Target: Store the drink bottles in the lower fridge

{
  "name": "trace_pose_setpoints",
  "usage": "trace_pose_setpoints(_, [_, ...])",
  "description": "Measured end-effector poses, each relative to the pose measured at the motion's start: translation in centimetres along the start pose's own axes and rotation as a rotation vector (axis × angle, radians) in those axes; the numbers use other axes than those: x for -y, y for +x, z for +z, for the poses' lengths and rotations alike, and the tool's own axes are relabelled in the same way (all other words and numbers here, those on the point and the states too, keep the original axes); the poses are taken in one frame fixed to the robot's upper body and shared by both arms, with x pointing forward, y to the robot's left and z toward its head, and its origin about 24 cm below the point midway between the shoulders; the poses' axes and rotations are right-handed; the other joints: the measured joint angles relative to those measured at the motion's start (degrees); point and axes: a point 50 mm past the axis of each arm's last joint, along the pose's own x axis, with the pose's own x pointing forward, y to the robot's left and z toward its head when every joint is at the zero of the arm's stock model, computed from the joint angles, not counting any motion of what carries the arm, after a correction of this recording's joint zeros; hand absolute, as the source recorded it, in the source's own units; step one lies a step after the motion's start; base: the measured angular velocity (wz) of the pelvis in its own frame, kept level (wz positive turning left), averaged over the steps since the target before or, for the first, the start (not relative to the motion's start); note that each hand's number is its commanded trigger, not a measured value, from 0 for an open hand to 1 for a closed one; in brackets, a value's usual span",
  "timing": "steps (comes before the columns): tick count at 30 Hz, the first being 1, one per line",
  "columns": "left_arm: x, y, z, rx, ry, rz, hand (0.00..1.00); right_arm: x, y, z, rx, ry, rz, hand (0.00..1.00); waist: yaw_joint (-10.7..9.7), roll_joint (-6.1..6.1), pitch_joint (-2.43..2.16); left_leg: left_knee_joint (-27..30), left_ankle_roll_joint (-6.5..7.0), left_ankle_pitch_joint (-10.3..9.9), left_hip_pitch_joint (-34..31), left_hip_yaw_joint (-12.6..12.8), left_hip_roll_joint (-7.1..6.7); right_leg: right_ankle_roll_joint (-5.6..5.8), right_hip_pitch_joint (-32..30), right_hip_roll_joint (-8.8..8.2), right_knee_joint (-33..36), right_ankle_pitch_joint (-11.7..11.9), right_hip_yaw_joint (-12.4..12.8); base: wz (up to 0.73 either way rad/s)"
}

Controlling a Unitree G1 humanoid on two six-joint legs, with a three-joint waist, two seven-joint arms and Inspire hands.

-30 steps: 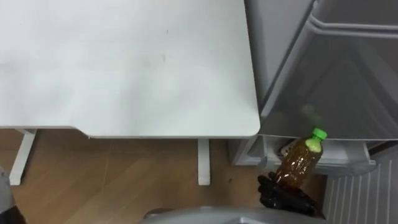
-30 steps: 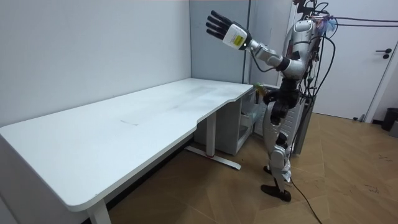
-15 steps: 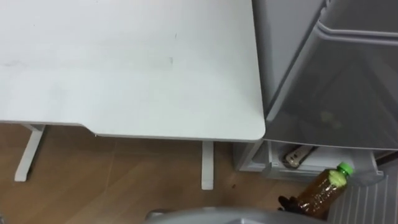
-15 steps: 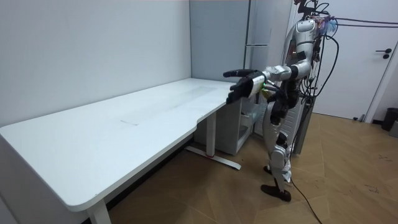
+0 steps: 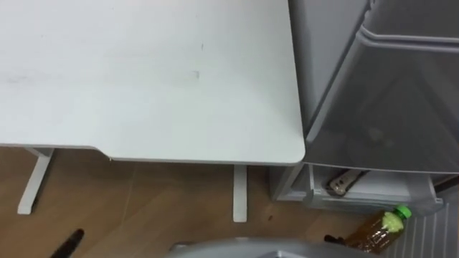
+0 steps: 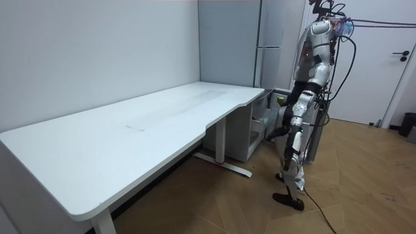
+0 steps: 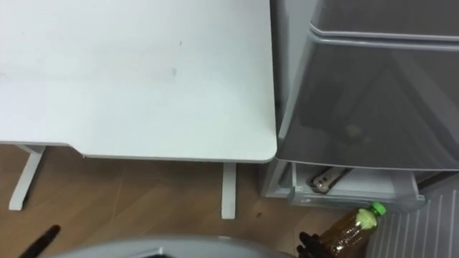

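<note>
A brown drink bottle [image 5: 379, 231] with a green cap [image 5: 402, 212] tilts at the lower right, in front of the open lower fridge [image 5: 362, 188]. My right hand [image 7: 310, 248] is shut on its base, and only the dark fingers show. A small item [image 5: 344, 180] lies inside the lower fridge compartment. My left hand [image 5: 66, 244] shows as a straight dark finger at the bottom left, low over the floor. In the room view I stand by the fridge [image 6: 273, 39] with my left hand [image 6: 278, 133] hanging beside my leg.
A large white table [image 5: 143, 79] spans the left and middle, with its legs [image 5: 239, 201] on a wooden floor. The grey upper fridge door [image 5: 387, 93] rises at the right, close to the table's corner.
My left arm has swung down from being raised in front, past table height, to hang by my leg. The bottle in my right hand has sunk lower and further right in the view.
</note>
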Motion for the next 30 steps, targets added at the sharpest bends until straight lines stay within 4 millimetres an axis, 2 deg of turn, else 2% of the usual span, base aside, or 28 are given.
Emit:
trace_pose_setpoints(5, [-2.1, 0.0, -2.7, -0.123, 0.044, 0.013, 0.0, -0.5, 0.4, 0.3, -0.009, 0.016, -0.003, 1.0, 0.1, 0.08, 0.07, 0.2, 0.0, 0.0, -0.2, 0.1, -0.04, 0.01, 0.2, -0.1, -0.1, 0.0, -0.1, 0.0])
trace_pose_setpoints(10, [-2.2, -0.3, -4.4, -0.191, 0.123, -0.057, 0.0, -1.4, 1.0, 1.1, -0.015, -0.011, 0.005, 1.0, -0.4, 0.4, 0.18, 0.5, 0.06, 0.0, -0.4, -0.3, -0.13, 0.12, 0.0, -0.2, -0.1, -0.1, -0.4, 0.04])
trace_pose_setpoints(14, [-2.0, -0.5, -5.4, -0.237, 0.285, -0.113, 0.0, -2.7, 1.7, 1.9, -0.004, 0.006, 0.017, 1.0, -1.7, 0.61, 0.28, 0.9, 0.06, 0.0, -0.6, -1.0, -0.23, 0.1, 0.4, -0.34, 0.0, -0.2, -1.0, 0.1])
trace_pose_setpoints(19, [-0.1, -0.6, -5.9, -0.267, 0.476, -0.215, 0.0, -4.8, 2.5, 3.1, 0.012, -0.025, 0.057, 1.0, -1.8, 0.58, 0.33, 1.8, 0.06, 0.0, -2.9, -1.1, -0.23, 0.01, -1.4, -0.49, 0.2, -0.2, -1.5, 0.01])
trace_pose_setpoints(21, [1.8, -0.6, -5.8, -0.262, 0.532, -0.28, 0.0, -6.5, 3.0, 4.3, 0.049, 0.006, 0.106, 1.0, -2.0, 0.34, 0.71, 3.2, 0.06, 0.0, -5.5, -1.5, -0.5, -0.07, -3.3, -0.73, 0.9, 0.0, -1.6, 0.07])
trace_pose_setpoints(22, [2.1, -0.6, -5.8, -0.262, 0.539, -0.293, 0.0, -6.9, 3.2, 4.6, 0.058, 0.016, 0.116, 1.0, -2.0, 0.73, 1.01, 3.4, 0.07, 0.0, -5.9, -1.6, -0.73, -0.08, -3.7, -0.73, 0.9, 0.1, -1.6, 0.08])
trace_pose_setpoints(26, [4.6, -0.9, -5.8, -0.265, 0.617, -0.373, 0.0, -9.3, 3.7, 6.3, 0.101, 0.03, 0.17, 1.0, -1.9, 1.19, 0.95, 4.1, 0.1, 0.1, -9.2, -1.6, -0.83, -0.17, -7.4, -0.78, 1.7, 0.5, -1.5, -0.03])
trace_pose_setpoints(30, [5.8, -1.0, -5.7, -0.268, 0.667, -0.433, 0.0, -11.5, 4.1, 7.6, 0.125, 0.014, 0.214, 1.0, -2.0, 1.55, 0.94, 4.6, 0.12, 0.1, -12.2, -1.7, -0.82, -0.28, -10.2, -0.92, 2.1, 0.6, -1.7, -0.01])
